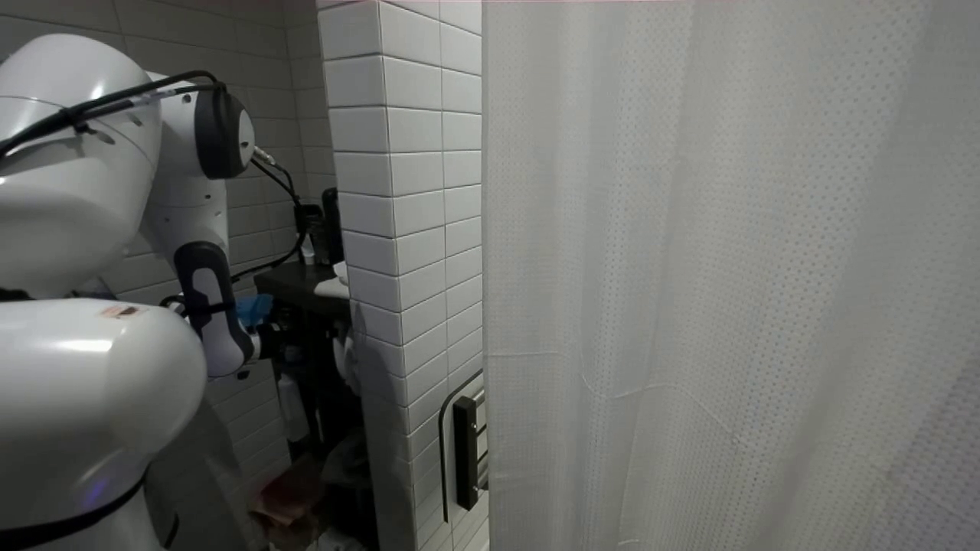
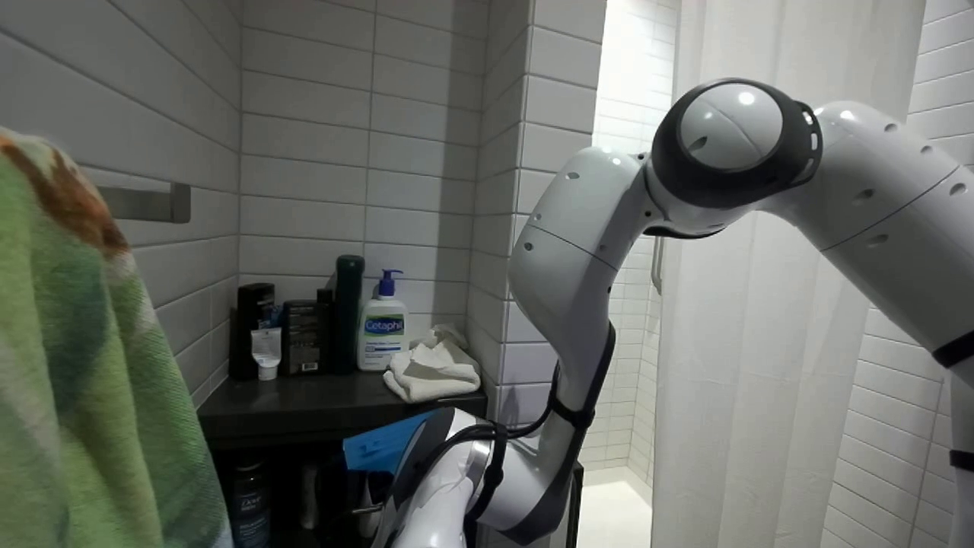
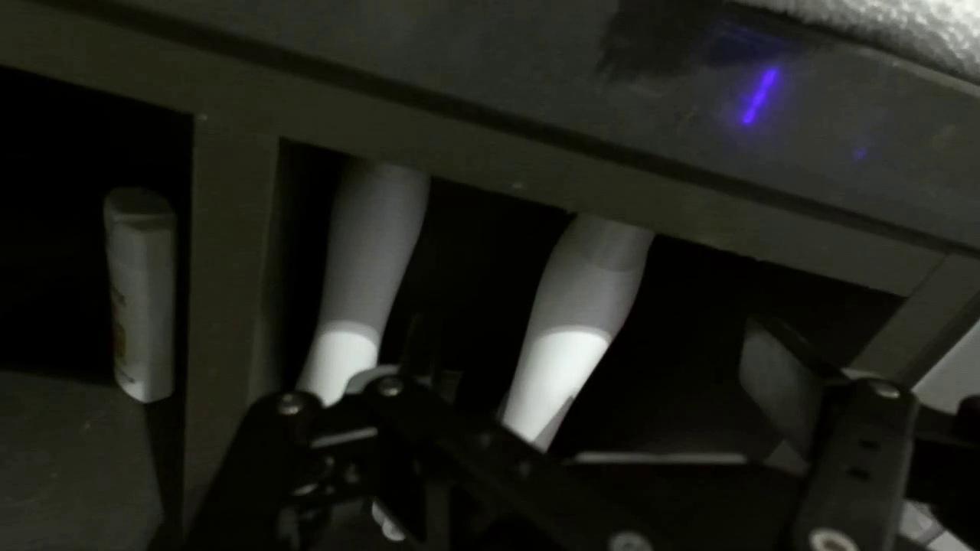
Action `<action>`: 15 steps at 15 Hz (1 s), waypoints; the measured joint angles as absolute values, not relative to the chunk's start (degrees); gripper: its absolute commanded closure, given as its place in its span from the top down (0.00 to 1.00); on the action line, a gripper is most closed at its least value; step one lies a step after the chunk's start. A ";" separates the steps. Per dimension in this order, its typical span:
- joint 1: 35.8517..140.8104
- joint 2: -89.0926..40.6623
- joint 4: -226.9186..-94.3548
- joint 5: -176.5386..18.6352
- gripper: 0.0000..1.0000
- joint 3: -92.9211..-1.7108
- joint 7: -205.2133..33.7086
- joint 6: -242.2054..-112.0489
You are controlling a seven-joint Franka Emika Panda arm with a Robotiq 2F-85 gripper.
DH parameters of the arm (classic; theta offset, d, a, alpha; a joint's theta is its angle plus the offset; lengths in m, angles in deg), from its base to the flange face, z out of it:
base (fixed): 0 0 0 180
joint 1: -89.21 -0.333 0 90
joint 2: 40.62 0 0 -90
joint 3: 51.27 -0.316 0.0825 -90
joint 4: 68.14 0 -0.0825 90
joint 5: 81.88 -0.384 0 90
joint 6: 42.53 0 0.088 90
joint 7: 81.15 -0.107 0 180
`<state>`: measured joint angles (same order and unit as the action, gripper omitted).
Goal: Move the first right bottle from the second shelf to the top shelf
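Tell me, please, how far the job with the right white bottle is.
Done: the open gripper appears lined up with the right white bottle. In hand: perhaps the grasp; the jaws are not yet closed. Left: lifting it out and onto the top shelf, which lies above.

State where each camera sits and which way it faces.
An exterior view: close beside the arm at picture left, facing a tiled pillar and curtain.
An exterior view: near a green towel, facing the top shelf, arm bent across picture right.
Wrist view: behind the open gripper, seen along the bottom, facing bottles beneath the top shelf.
Both exterior views share arm, curtain and top shelf.
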<state>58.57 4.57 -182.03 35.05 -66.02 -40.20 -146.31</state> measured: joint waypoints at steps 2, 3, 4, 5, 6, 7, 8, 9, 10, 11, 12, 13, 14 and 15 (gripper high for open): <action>58.56 4.57 -182.03 35.05 1.00 -66.03 -40.20 -146.31; 58.56 4.58 -182.03 35.05 1.00 -66.03 -40.20 -146.31; 58.56 4.61 -182.05 35.05 1.00 -66.06 -40.19 -146.31; 58.53 4.70 -182.10 35.05 1.00 -66.12 -40.21 -146.30; 58.47 4.84 -182.15 35.06 1.00 -66.19 -40.45 -146.27; 58.41 5.04 -182.24 35.08 1.00 -66.20 -41.15 -146.26; 58.40 5.32 -182.38 35.11 1.00 -66.19 -42.26 -146.26; 58.46 5.69 -182.52 35.20 1.00 -66.16 -43.54 -146.26; 58.59 6.06 -182.79 35.54 1.00 -66.11 -45.07 -146.26; 58.75 6.49 -183.05 36.28 1.00 -66.00 -47.04 -146.28; 58.91 6.91 -183.28 37.23 1.00 -65.88 -49.04 -146.26; 59.08 7.32 -183.57 38.78 1.00 -65.70 -51.37 -146.24; 59.21 7.73 -183.90 40.89 1.00 -65.39 -53.90 -146.24; 59.29 8.15 -184.25 43.32 1.00 -64.99 -56.55 -146.06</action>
